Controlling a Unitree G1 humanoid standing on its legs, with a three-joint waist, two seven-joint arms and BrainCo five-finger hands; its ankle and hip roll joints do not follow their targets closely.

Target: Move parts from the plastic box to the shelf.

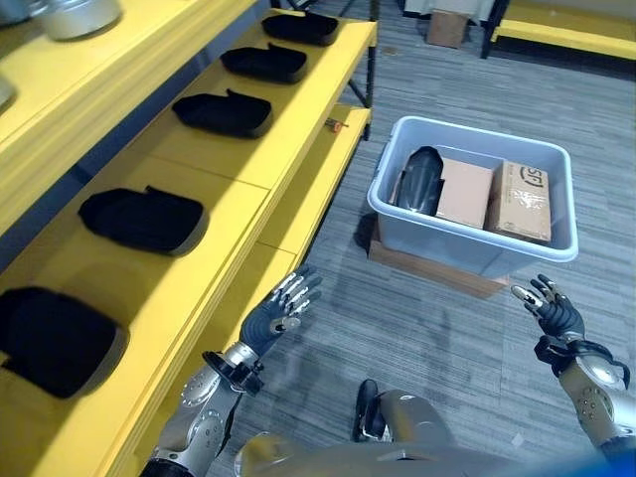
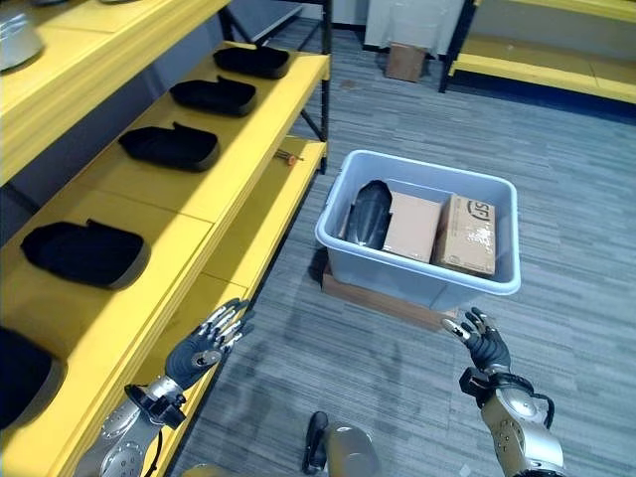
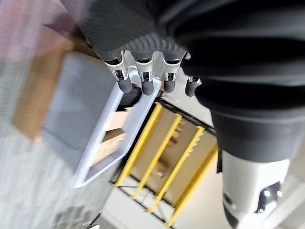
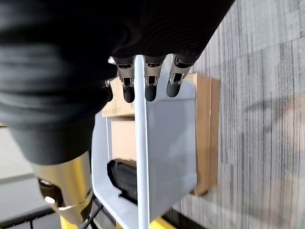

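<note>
My left hand [image 1: 276, 316] hovers low centre-left beside the yellow shelf [image 1: 238, 164], fingers loose and apart, holding nothing. My right hand [image 1: 553, 310] hangs at lower right, fingers spread, empty. A black part [image 1: 421, 179] stands in the plastic box [image 1: 477, 248], right of centre, beside cardboard boxes [image 1: 497, 196]

Both arms reach forward and low, held apart. The left robot hand [image 1: 276, 316] is raised palm-inward with its fingers [image 3: 144, 80] straight and slightly spread, holding nothing. The right robot hand [image 2: 486, 348] points forward too, its fingers [image 4: 150, 86] relaxed and loosely extended, likewise empty.
</note>
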